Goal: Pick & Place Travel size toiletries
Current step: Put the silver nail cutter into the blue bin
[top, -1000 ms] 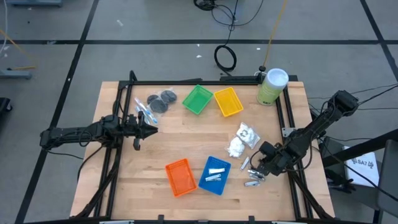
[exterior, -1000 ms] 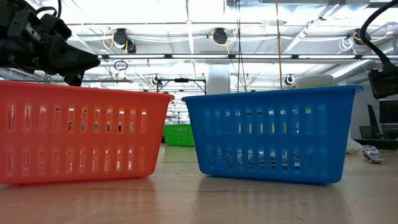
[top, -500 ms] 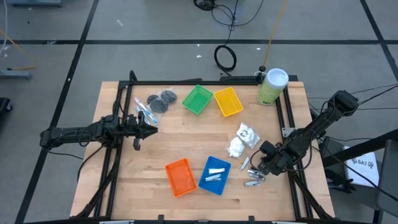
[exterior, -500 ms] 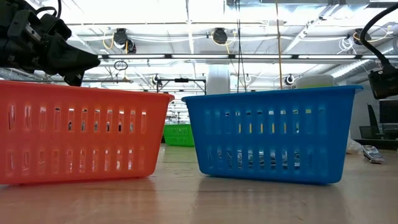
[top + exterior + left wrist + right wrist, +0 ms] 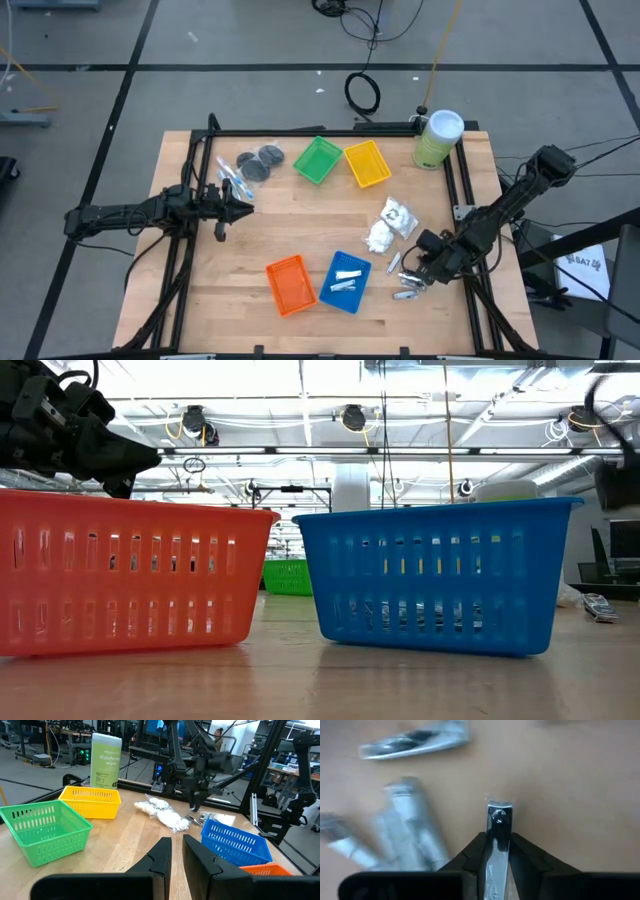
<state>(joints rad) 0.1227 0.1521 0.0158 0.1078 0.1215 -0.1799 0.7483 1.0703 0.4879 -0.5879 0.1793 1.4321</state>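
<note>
My right gripper [image 5: 412,272] stands low over a heap of silver toiletries [image 5: 405,291] to the right of the blue tray [image 5: 345,280]. It is shut on a slim silver piece [image 5: 498,820]. More silver tubes [image 5: 415,827] lie on the wood beside it. White packets [image 5: 391,224] lie farther back. Dark discs [image 5: 262,160] and clear sticks [image 5: 232,178] lie at the far left. My left gripper [image 5: 240,207] hovers shut above the table's left part, with nothing between its fingers [image 5: 162,857]. My right gripper pinches the slim silver piece between its two fingers [image 5: 472,851], which lie along it. The piece's riveted end [image 5: 498,814] sticks out past the fingertips. The fingers come from above, slanting down. I cannot tell whether the piece is clear of the wood.
An orange tray [image 5: 290,284] stands left of the blue one, which holds white items. A green tray [image 5: 317,160] and a yellow tray [image 5: 367,163] stand at the back, with a tall pale green canister [image 5: 437,138] at the far right corner. A black frame [image 5: 330,131] borders the table.
My right arm has shifted slightly at the silver heap; its dark part at the right edge of the low view now sits a little higher.
</note>
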